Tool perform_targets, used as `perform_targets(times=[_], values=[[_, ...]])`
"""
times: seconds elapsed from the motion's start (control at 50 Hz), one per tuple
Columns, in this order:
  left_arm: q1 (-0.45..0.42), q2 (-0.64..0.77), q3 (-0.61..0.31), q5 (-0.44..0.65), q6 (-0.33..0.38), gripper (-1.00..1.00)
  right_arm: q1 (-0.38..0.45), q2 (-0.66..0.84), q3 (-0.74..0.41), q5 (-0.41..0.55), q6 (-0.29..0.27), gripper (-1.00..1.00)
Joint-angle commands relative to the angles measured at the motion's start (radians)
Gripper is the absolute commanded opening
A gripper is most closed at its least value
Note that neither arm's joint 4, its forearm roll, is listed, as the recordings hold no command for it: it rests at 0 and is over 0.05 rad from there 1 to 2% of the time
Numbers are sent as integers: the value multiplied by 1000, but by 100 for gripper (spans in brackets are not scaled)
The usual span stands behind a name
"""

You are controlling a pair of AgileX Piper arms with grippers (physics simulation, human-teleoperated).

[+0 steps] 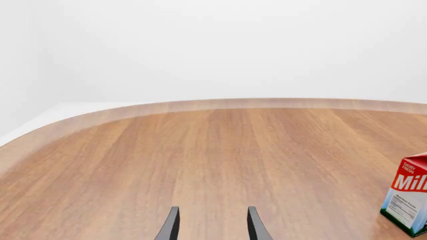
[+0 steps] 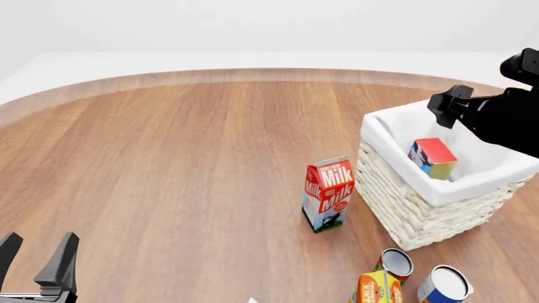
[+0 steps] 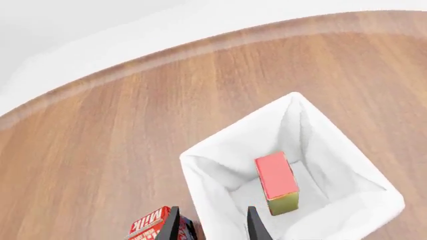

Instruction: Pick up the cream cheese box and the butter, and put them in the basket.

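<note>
Altogether one basket point(image 2: 421, 208), one butter point(image 2: 433, 158), one milk carton point(image 2: 327, 194), two cans and one orange-yellow carton point(image 2: 377, 289) are showing on the round wooden table point(image 2: 168, 164). The butter is lying inside the basket, well within the white liner, resting tilted rather than flat; in the right wrist view its red face point(image 3: 275, 176) is turning upward and its long axis is running from the basket's near side toward its far side, with an olive-coloured end at the near end. In the front view a yellow-olive end is facing the camera. The basket is sitting toward the table's right edge, with the milk carton standing upright just beside its left wall. One red-rimmed can point(image 2: 395, 263) and one blue can point(image 2: 443, 285) are standing near the front edge, beside the orange-yellow carton. The right gripper point(image 3: 212, 225) is hanging above the basket's rim with its fingers apart and nothing between them, the dark arm reaching in from the right. The left gripper point(image 2: 38, 255) is hovering low over the front left part of the table, fingers spread and pointing forward over bare wood, holding nothing.
</note>
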Motion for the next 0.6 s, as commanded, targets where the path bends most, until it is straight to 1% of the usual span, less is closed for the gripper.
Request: perform_targets(times=[0.02, 0.14, 0.2, 0.26, 0.3, 0.34, 0.6], values=[[0, 0, 0, 0, 0, 100, 72, -34, -35, 73, -42, 100], [0, 0, 0, 0, 0, 100, 117, -28, -56, 97, -64, 100], [0, 0, 0, 0, 0, 100, 155, -31, -74, 123, -82, 100], [0, 0, 0, 0, 0, 100, 170, -29, -79, 131, -92, 100], [0, 0, 0, 0, 0, 100, 205, -26, -95, 148, -106, 100], [0, 0, 0, 0, 0, 100, 216, -14, -102, 148, -114, 100], [0, 0, 0, 0, 0, 100, 372, 46, -134, 164, -165, 100]])
